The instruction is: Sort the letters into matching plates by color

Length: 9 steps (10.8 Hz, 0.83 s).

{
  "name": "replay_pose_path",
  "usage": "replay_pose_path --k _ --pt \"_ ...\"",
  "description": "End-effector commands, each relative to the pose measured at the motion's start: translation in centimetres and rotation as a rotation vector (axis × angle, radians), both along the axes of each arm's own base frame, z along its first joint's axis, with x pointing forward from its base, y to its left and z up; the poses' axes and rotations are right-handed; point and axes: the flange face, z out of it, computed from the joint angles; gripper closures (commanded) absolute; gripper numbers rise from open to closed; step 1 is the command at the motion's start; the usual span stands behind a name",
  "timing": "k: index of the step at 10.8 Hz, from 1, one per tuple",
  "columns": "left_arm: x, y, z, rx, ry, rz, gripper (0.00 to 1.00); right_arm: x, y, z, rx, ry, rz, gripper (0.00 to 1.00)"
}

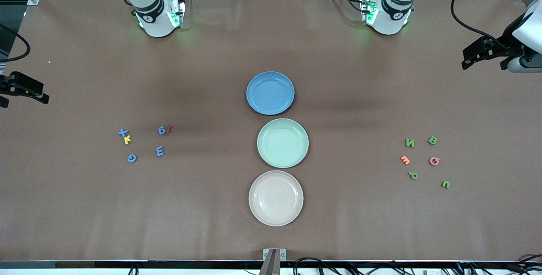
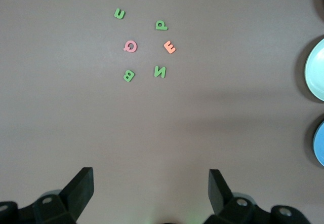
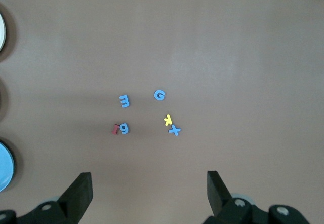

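Three plates stand in a row mid-table: blue plate (image 1: 270,93) farthest from the front camera, mint green plate (image 1: 282,142), then beige plate (image 1: 275,198) nearest. Toward the right arm's end lie blue letters X (image 1: 122,132), G (image 1: 132,158), E (image 1: 159,151) and a fourth blue letter (image 1: 161,130) touching a dark red letter (image 1: 170,129), plus a yellow K (image 1: 127,140). Toward the left arm's end lie green N (image 1: 409,142), B (image 1: 432,140), P (image 1: 413,175), U (image 1: 445,184), an orange letter (image 1: 405,159) and a pink letter (image 1: 434,161). The left gripper (image 2: 151,183) and the right gripper (image 3: 149,186) are open and empty, high over the table's two ends.
Brown paper covers the table (image 1: 203,207). The arm bases stand along the edge farthest from the front camera. A small bracket (image 1: 274,254) sits at the edge nearest the front camera. Wide bare room lies between each letter group and the plates.
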Motion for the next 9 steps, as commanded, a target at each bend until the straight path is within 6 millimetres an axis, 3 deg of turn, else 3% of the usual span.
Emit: replay_pose_path --k 1,4,7,8,9 --pt "1.1 0.9 -1.3 -0.008 -0.018 -0.011 0.0 -0.7 0.0 0.0 -0.012 0.006 -0.019 0.0" --pt "3.6 1.9 -4.1 -0.035 -0.016 0.043 0.0 -3.0 0.2 -1.6 -0.018 -0.07 -0.021 0.0" --pt "5.9 4.8 -7.3 -0.047 -0.026 0.093 0.0 -2.6 0.6 -2.3 -0.019 -0.092 -0.014 0.0" --pt "7.9 3.4 -10.2 -0.047 -0.021 0.077 0.0 -2.3 0.7 -2.3 -0.02 -0.107 -0.011 0.0" --pt "9.1 3.1 -11.8 -0.043 -0.015 0.111 0.0 -2.0 0.7 -2.5 -0.02 -0.115 -0.011 0.0"
